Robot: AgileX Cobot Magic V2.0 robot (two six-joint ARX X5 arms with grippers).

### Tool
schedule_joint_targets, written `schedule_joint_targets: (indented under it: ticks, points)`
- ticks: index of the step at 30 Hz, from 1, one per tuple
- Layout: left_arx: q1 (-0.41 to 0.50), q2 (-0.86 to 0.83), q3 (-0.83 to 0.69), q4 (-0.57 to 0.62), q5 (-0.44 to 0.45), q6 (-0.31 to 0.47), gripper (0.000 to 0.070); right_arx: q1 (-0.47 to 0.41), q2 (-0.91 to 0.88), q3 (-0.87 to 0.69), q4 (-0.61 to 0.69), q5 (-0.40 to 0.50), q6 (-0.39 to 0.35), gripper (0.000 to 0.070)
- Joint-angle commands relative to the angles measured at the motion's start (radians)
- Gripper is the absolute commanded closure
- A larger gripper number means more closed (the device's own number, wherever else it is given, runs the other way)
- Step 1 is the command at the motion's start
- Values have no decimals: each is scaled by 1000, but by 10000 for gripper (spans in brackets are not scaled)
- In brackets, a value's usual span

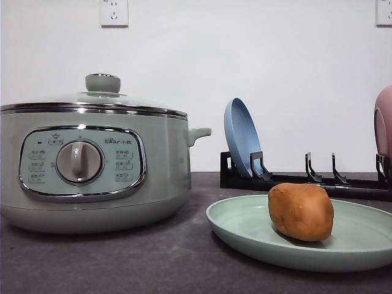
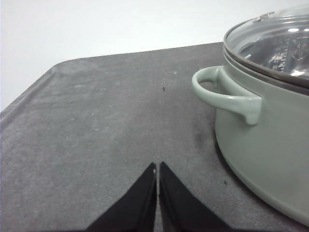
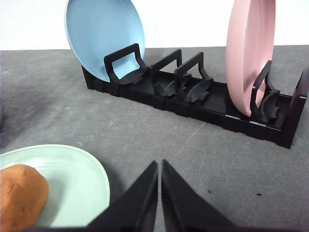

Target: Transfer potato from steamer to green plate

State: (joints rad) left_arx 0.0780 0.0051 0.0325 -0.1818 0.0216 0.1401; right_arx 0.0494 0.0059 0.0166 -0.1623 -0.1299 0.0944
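Note:
The orange-brown potato (image 1: 301, 211) rests on the pale green plate (image 1: 239, 223) at the front right of the table. In the right wrist view the potato (image 3: 19, 195) and the plate (image 3: 82, 179) lie beside my right gripper (image 3: 159, 166), which is shut with nothing in it. The sage-green steamer (image 1: 92, 168) stands at the left with its glass lid on. My left gripper (image 2: 157, 167) is shut and empty over bare table, close to the steamer's side handle (image 2: 219, 94).
A black dish rack (image 1: 306, 177) stands behind the plate, holding an upright blue plate (image 1: 242, 138) and a pink plate (image 1: 384, 125). The rack (image 3: 203, 99) has free slots between the two. The dark grey table (image 2: 96, 125) stretches out left of the steamer.

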Motion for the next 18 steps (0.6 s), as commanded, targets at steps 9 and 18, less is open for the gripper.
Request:
schedule_joint_targets:
  ticks: [9,18]
  points:
    - [2,-2,-20,-6,-4,-2,699,1,-2,-5,6,0,10,700]
    - [2,-2,-20,-6,-4,-2,699,1,-2,-5,6,0,10,700]
